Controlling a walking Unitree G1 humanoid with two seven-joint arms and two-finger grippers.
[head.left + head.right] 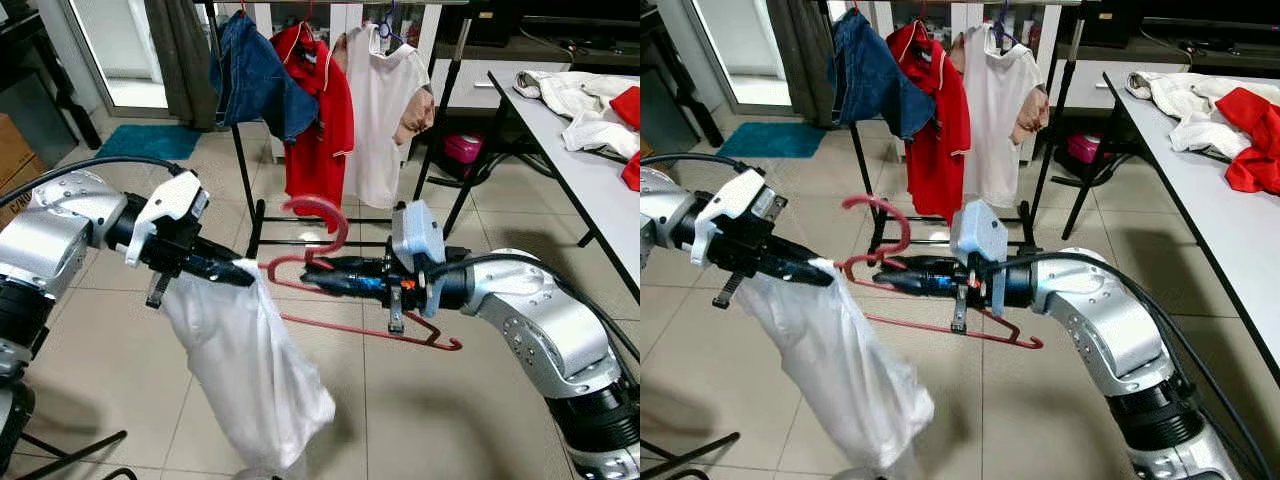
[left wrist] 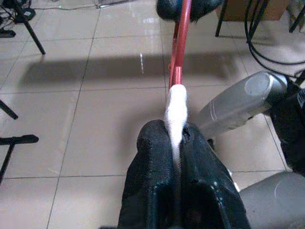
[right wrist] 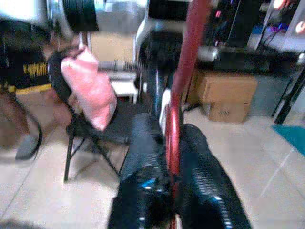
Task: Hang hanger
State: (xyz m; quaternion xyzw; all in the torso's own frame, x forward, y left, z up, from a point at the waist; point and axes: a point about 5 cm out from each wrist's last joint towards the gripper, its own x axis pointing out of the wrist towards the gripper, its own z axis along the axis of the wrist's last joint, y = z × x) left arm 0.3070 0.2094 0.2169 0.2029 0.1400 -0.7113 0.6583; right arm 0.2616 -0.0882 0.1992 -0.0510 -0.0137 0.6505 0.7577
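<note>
A red plastic hanger (image 1: 318, 214) floats in mid-air before me, its hook up and its bar (image 1: 370, 332) sloping down to the right. My right gripper (image 1: 322, 275) is shut on the hanger near its neck (image 3: 172, 129). A white garment (image 1: 250, 370) hangs down from the hanger's left shoulder. My left gripper (image 1: 240, 270) is shut on the garment's top edge (image 2: 176, 107) where it meets the hanger arm. A black clothes rack (image 1: 245, 170) stands beyond, holding a denim piece (image 1: 255, 80), a red shirt (image 1: 325, 110) and a white shirt (image 1: 385, 100).
A grey table (image 1: 590, 190) runs along the right with white clothes (image 1: 580, 100) and red clothes (image 1: 630, 105) on it. A teal mat (image 1: 150, 140) lies on the tiled floor at the back left. A pink box (image 1: 462, 148) sits under the rack's right side.
</note>
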